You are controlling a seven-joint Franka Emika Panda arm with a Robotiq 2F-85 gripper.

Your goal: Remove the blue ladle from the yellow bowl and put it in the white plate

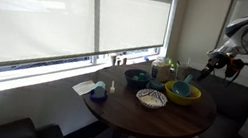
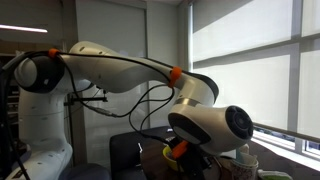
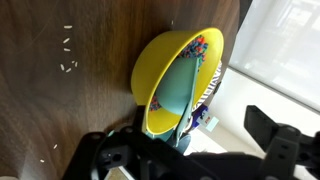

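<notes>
The yellow bowl [image 1: 182, 94] stands on the round wooden table near its far edge; in the wrist view [image 3: 165, 60] it fills the middle. The blue ladle [image 3: 184, 88] lies inside it with its handle pointing over the rim toward my gripper; in an exterior view it shows as a light-blue spot [image 1: 183, 87]. My gripper [image 3: 190, 142] [image 1: 209, 66] is open and empty, its fingers spread on either side of the handle end, a little above the bowl. The white plate [image 1: 152, 98], speckled inside, sits next to the bowl.
A dark teal bowl [image 1: 137, 78], a small dark-blue object [image 1: 99, 92] and a white paper sheet [image 1: 84, 87] are on the table [image 1: 156, 120]. Bottles stand by the window sill [image 1: 165, 66]. In an exterior view my arm [image 2: 150, 75] blocks most of the scene.
</notes>
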